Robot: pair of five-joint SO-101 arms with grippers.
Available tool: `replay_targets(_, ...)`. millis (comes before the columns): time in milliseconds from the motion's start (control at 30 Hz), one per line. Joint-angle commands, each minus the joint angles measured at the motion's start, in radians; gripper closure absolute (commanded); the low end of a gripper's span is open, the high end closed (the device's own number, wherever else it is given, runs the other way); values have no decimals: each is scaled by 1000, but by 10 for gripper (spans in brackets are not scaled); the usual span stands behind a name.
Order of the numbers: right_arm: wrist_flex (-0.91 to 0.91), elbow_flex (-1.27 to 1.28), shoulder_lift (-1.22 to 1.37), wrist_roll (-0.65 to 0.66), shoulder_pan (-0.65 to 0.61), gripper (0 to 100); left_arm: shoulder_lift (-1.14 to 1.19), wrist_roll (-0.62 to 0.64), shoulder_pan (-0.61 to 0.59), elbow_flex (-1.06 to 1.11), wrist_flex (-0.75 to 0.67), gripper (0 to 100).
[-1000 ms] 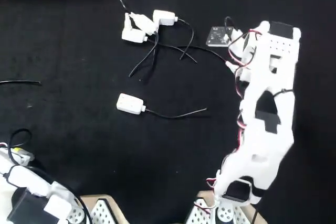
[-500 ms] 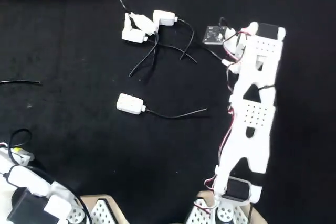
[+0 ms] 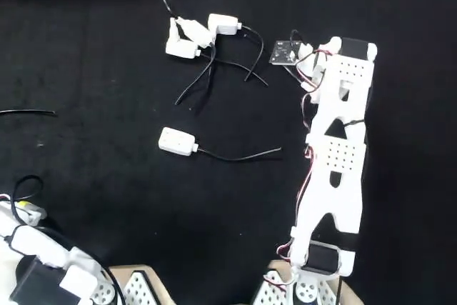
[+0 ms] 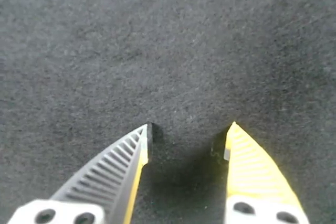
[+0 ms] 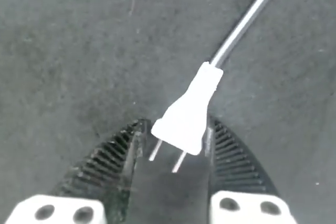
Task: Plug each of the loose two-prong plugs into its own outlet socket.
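With a white two-prong plug (image 5: 190, 106) between its ribbed black fingers (image 5: 113, 161), the right end effector (image 5: 176, 124) is closing on the plug body from its two sides. The pair of bare metal prongs points back toward the wrist camera. The plug cord (image 5: 247, 19) runs away from the plug's narrow end over the black desk (image 3: 93, 176).

From above, the white right arm (image 3: 335, 141) lies stretched out to the right of the lone socket block (image 3: 177, 141). Its tip is farther back than that block and well apart from it. The lone socket block lies flat near the middle of the desk, and a thin black socket lead (image 3: 239, 156) trails from it toward the arm. Behind that block, also well apart, a cluster of white connector blocks (image 3: 193, 33) lies among tangled black cords (image 3: 214, 69). Any marking on these blocks is too small to read.

The left end effector (image 4: 189, 135) has its ribbed fingers (image 4: 247, 166) spread apart, tips close to the bare desk cloth.
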Motion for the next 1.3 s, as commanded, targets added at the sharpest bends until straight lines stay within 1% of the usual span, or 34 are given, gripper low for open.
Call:
replay_targets(0, 25, -30, 42, -6, -35, 946, -17, -2, -10, -7, -9, 765)
replay_targets(33, 25, -33, 48, -6, -40, 981, -17, -2, -10, -7, -9, 765)
replay_targets(67, 25, -33, 51, -6, -43, 989, -17, -2, -10, -7, -9, 765)
replay_targets(300, 31, -27, -5, -9, -57, 987, -17, 0, -10, -7, -9, 765)
replay_targets(400, 31, -25, -76, -83, -75, 987, -17, 3, -10, -7, -9, 765)
replay_targets(567, 31, -5, -236, -176, -147, 987, -17, 3, -8, -8, -11, 765)
replay_targets(700, 31, 133, -392, -212, -247, 987, -17, 3, -8, -8, -14, 765)
replay_targets(933, 31, 570, -748, -290, -506, 987, -17, 9, -7, -15, -9, 762)
replay_targets(1067, 29, 760, -963, -339, -635, 987, -17, 81, 33, -21, -6, 762)
replay_targets(1167, 26, 854, -1078, -397, -704, 987, -17, 91, 45, -21, -6, 765)
replay_targets(1267, 26, 926, -1136, -470, -756, 987, -17, 91, 56, -27, -8, 766)
